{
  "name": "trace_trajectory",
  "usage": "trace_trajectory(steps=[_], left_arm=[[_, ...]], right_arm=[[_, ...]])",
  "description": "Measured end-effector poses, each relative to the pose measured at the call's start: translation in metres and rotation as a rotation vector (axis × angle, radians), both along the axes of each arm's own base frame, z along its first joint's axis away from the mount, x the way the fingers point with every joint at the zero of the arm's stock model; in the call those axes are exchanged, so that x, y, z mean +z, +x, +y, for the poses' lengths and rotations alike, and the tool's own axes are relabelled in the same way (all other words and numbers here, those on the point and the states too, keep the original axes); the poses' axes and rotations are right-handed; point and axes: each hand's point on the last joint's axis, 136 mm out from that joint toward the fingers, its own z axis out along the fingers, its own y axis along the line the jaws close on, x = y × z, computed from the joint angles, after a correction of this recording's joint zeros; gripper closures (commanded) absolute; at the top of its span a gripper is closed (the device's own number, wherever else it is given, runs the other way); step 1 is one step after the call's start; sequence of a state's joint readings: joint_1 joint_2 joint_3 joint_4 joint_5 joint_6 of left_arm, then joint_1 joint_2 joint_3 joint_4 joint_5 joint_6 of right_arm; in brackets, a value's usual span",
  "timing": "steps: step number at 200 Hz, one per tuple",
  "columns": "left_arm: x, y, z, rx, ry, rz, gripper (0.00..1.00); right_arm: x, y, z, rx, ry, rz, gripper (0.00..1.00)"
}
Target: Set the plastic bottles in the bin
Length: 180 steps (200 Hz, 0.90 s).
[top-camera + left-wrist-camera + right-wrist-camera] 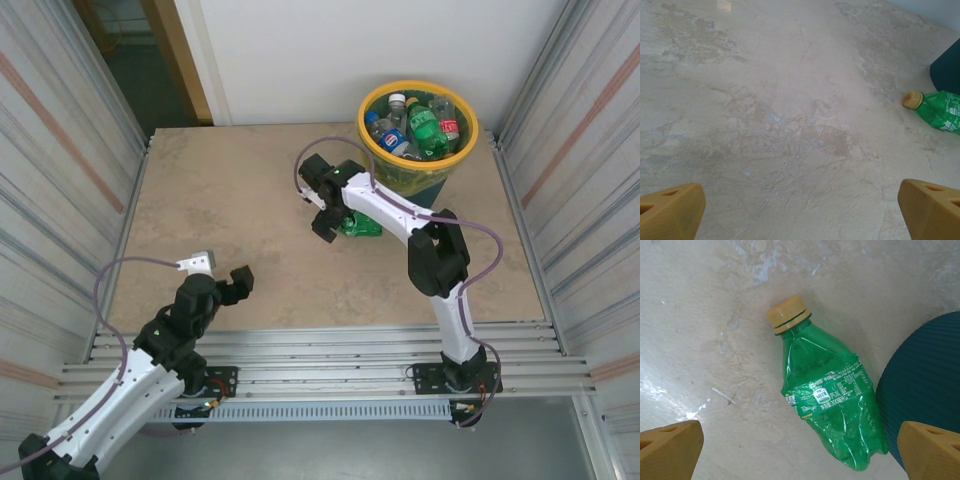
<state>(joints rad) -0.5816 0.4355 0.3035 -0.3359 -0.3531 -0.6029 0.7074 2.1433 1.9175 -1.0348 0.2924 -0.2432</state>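
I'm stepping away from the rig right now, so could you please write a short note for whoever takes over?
Left tool: open, empty, over bare table near its own base.
Right tool: open, empty, poised above the green bottle, not yet closed on it.
Green bottle: lying on its side on the table, next to the bin.
Done: several bottles are in the bin.
Left: grasp the green bottle and drop it in.
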Motion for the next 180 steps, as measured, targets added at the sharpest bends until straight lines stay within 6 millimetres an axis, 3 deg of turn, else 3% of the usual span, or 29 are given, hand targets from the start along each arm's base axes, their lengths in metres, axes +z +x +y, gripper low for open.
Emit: trace_trajectory(steps=[53,122,180], left_arm=[[0.001,0.000,0.000,0.000,-0.002,-0.003,0.01],[0.001,0.000,0.000,0.000,-0.003,-0.004,0.01],[0.003,0.001,-0.001,0.000,-0.008,-0.011,0.01]], right_arm=[[-0.032,0.003,-0.010,0.012,-0.093,0.042,0.02],[-0.046,0.016,-0.032,-0.026,-0.146,0.048,0.02],[-0.064,0.011,-0.030,-0.021,-0.150,0.095,0.02]])
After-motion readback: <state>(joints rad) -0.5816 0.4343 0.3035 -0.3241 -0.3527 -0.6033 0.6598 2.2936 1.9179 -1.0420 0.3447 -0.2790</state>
